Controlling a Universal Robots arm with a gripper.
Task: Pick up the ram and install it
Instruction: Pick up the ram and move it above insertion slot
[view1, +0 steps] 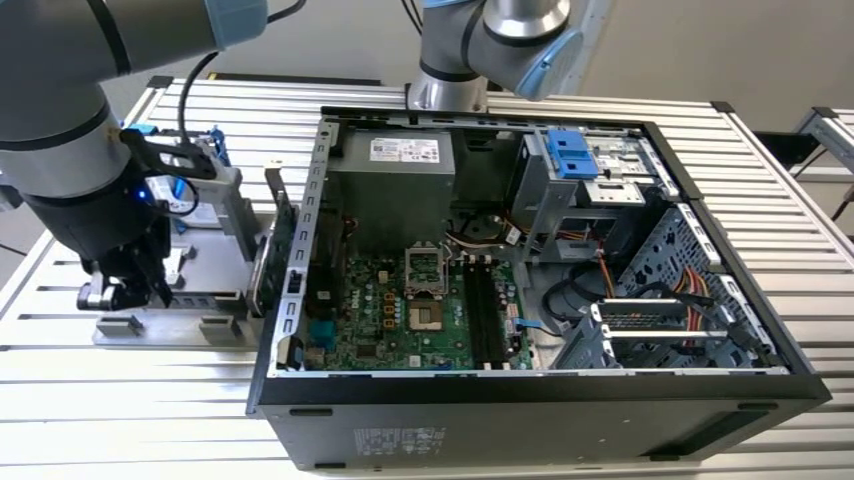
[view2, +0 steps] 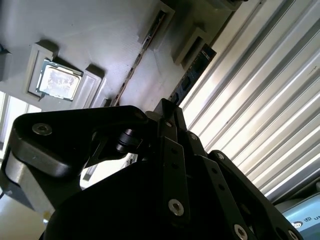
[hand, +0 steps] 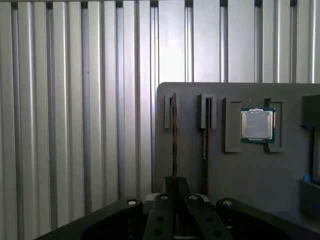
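Observation:
The ram (hand: 174, 135) is a thin dark stick held on edge above a slot of the grey holder tray (hand: 250, 175), next to the tray's edge. In the second wrist view the ram (view2: 194, 72) runs away from the fingertips along that same edge. My gripper (hand: 175, 184) is down over the middle of the stick, with its black fingers (hand: 166, 200) pressed together on it. In the exterior view the gripper (view1: 120, 290) hangs low over the tray (view1: 174, 322), at the exterior view's left of the open computer case (view1: 534, 395).
A second thin stick (hand: 205, 130) stands in the neighbouring slot, and a processor chip (hand: 257, 125) lies in a pocket beyond. The motherboard's memory slots (view1: 483, 320) lie inside the case. A green card (view1: 286, 250) stands between tray and case. Another arm's base (view1: 461, 60) is behind the case.

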